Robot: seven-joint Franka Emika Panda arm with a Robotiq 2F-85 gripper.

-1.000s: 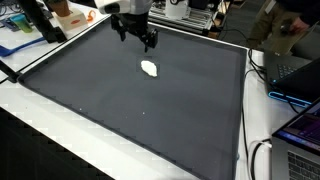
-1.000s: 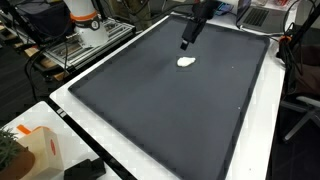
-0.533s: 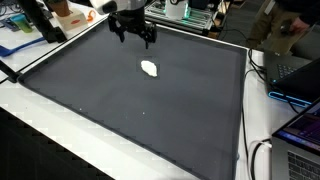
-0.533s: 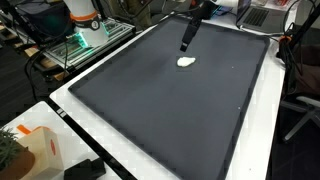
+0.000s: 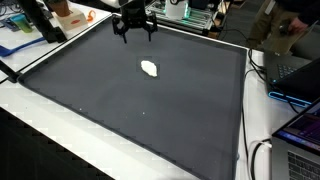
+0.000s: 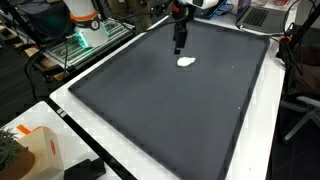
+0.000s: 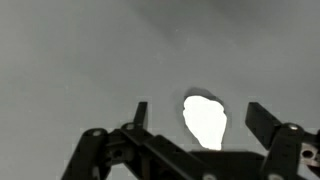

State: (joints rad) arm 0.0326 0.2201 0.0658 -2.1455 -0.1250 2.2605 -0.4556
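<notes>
A small white lump (image 5: 150,68) lies on the dark mat (image 5: 140,110), also seen as a white lump (image 6: 186,62) in both exterior views. My gripper (image 5: 135,33) hangs above the mat near its far edge, apart from the lump, and shows as a dark gripper (image 6: 179,44) just behind the lump. In the wrist view the white lump (image 7: 205,121) lies on grey mat between my two spread fingers; the gripper (image 7: 197,115) is open and holds nothing.
A white table border (image 5: 256,110) frames the mat. Laptops and cables (image 5: 295,85) sit at one side, an orange-and-white box (image 6: 40,150) at a far corner, a wire rack (image 6: 80,45) and equipment beyond the far edge.
The gripper has drifted away from the lump toward the mat's far edge, turning a little. Its jaws stay open. The lump has not moved.
</notes>
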